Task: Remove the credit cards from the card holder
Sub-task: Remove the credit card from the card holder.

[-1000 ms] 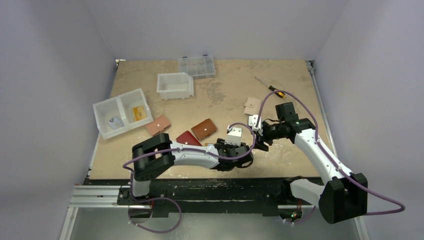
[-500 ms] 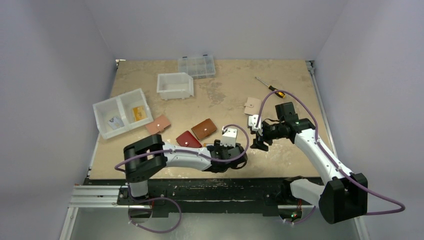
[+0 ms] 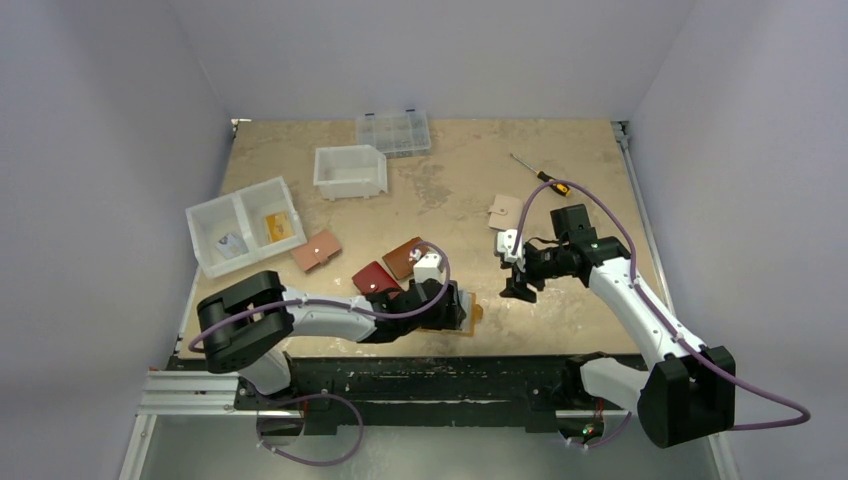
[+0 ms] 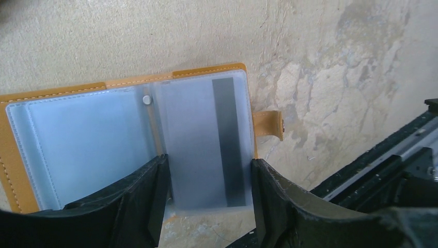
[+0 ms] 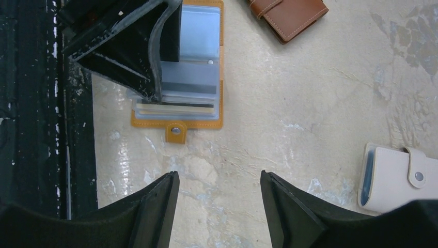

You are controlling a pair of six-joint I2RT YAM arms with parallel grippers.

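1. The mustard-yellow leather card holder (image 3: 468,318) lies flat and open at the lower middle of the top view, right by the near edge of the sandy-coloured table (image 3: 450,200).
2. In the left wrist view it fills the left and centre of the frame. There are clear plastic sleeves inside, and its snap tab pokes out to the right.
3. The right-hand sleeve holds a greyish credit card with a dark stripe (image 4: 206,139), tucked fully in. The left-hand sleeve looks pale blue (card or just plastic, can't tell).
4. The left gripper (image 4: 209,161) is down over that striped card's sleeve. Its jaws are about a card's width apart, one at each side edge. Whether it's actually pinching or only straddling, I honestly can't tell.
5. At the upper left of the right wrist view, a few more credit cards (image 5: 175,108) sit stacked in sleeves at the tab end.
6. The right gripper (image 5: 218,178) hangs over bare table just beside the holder, jaws spread wide with nothing between them.
7. Other stuff around:
   - a brown leather wallet (image 5: 292,13) at the top of the right wrist view
   - a cream wallet with a snap (image 5: 395,178) at its lower right
   - a dark red wallet (image 3: 375,277) near the left arm in the top view
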